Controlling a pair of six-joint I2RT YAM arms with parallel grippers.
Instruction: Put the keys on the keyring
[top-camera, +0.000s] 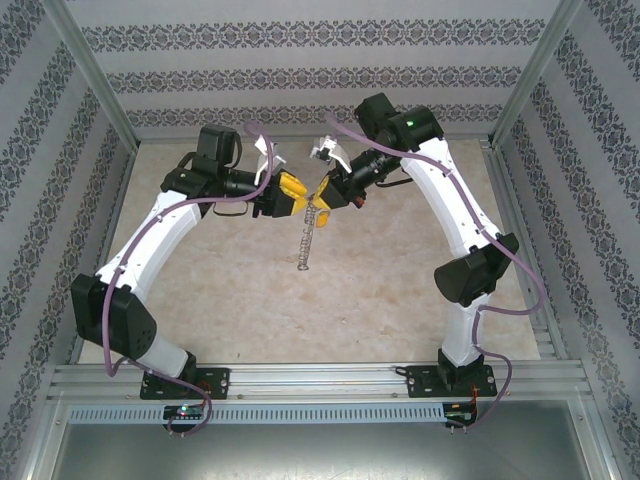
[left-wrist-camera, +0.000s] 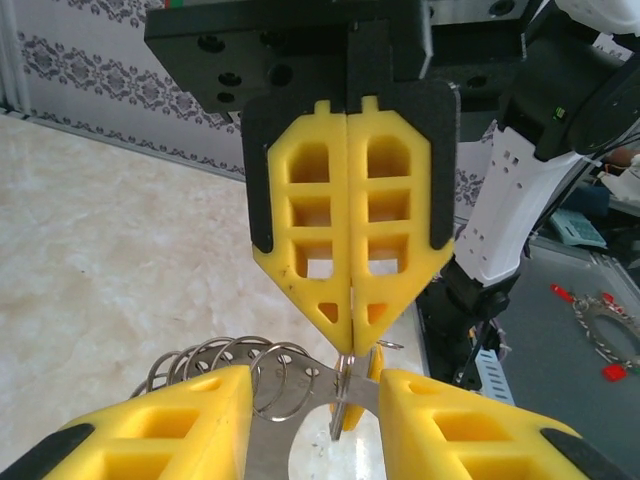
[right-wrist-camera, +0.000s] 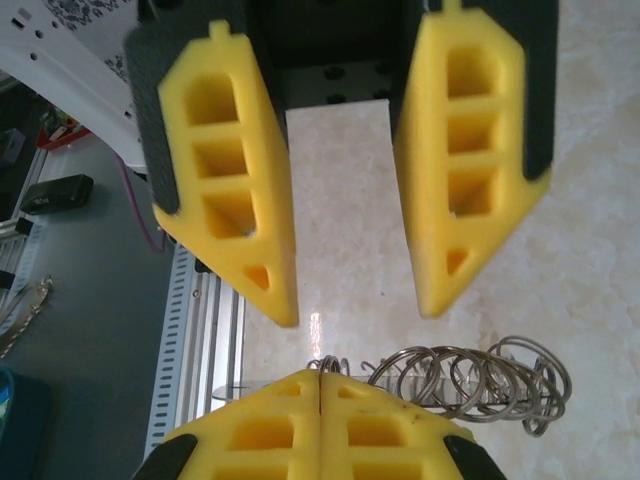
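The keyring (top-camera: 308, 240) hangs edge-on above the middle of the table. It is a flat silvery band (left-wrist-camera: 272, 440) with several wire rings (right-wrist-camera: 470, 380) threaded through it. My right gripper (top-camera: 320, 200) is shut on a small ring at its top; its closed tips (left-wrist-camera: 352, 335) meet over the band, and that ring pokes out above them (right-wrist-camera: 318, 372). My left gripper (top-camera: 298, 192) faces it, open, its fingers (left-wrist-camera: 315, 380) on either side of the band's upper arc, tips apart (right-wrist-camera: 357, 310). A yellow-orange key (left-wrist-camera: 373, 366) hangs half hidden behind the band.
The marbled tabletop (top-camera: 400, 290) lies well below both grippers. Patterned walls (top-camera: 320, 80) close in the back and sides, and an aluminium rail (top-camera: 320, 378) runs along the front. Beyond the table edge, another metal ring (left-wrist-camera: 605, 335) lies on a grey surface.
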